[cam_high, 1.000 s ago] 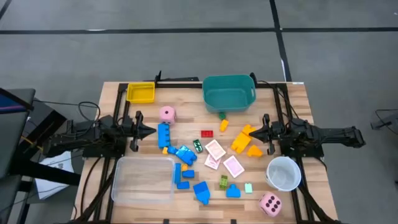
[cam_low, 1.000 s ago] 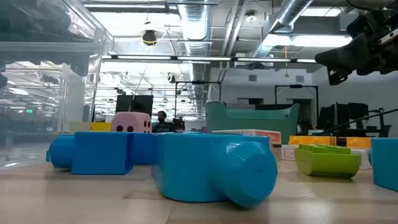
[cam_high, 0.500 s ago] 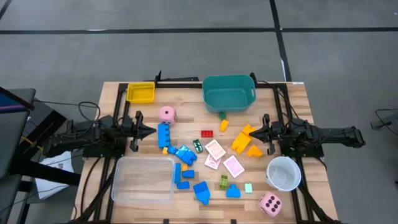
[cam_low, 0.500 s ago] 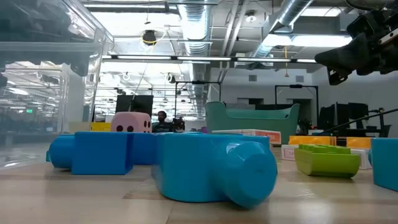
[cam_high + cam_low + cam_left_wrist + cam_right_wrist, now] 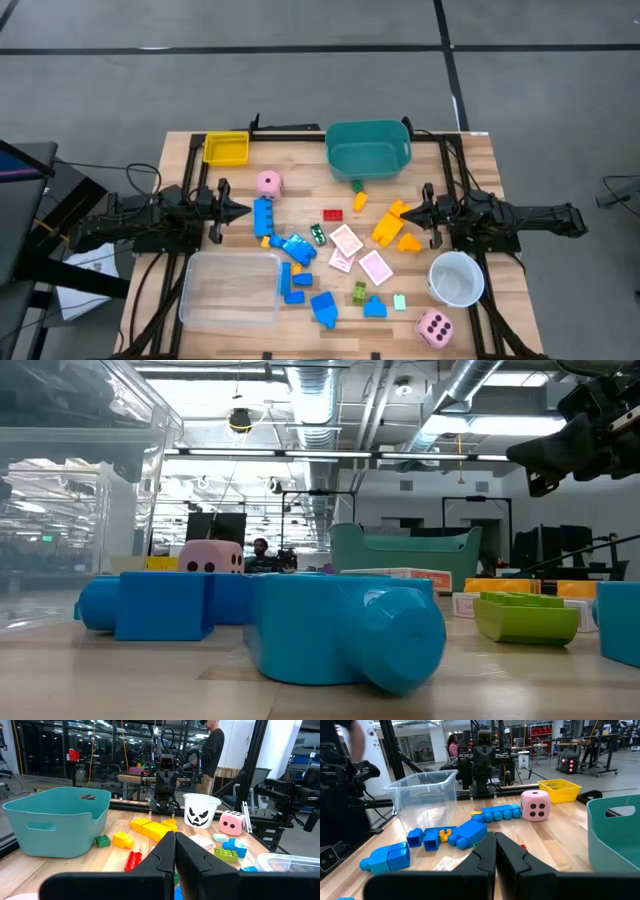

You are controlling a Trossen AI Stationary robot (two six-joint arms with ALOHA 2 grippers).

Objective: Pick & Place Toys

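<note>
Both arms just sit at the bench edges, left gripper (image 5: 243,211) and right gripper (image 5: 403,213) with jaws together, toys (image 5: 322,262) scattered mid-bench.

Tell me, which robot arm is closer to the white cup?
The right. Its fingers sit just beside the white cup, on the same side of the table; the left arm's fingers are across the toy pile.

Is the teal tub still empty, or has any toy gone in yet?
Empty. From above, the teal tub shows only its bare floor; the nearest blocks, a green one and a yellow one, lie on the table beside it.
</note>
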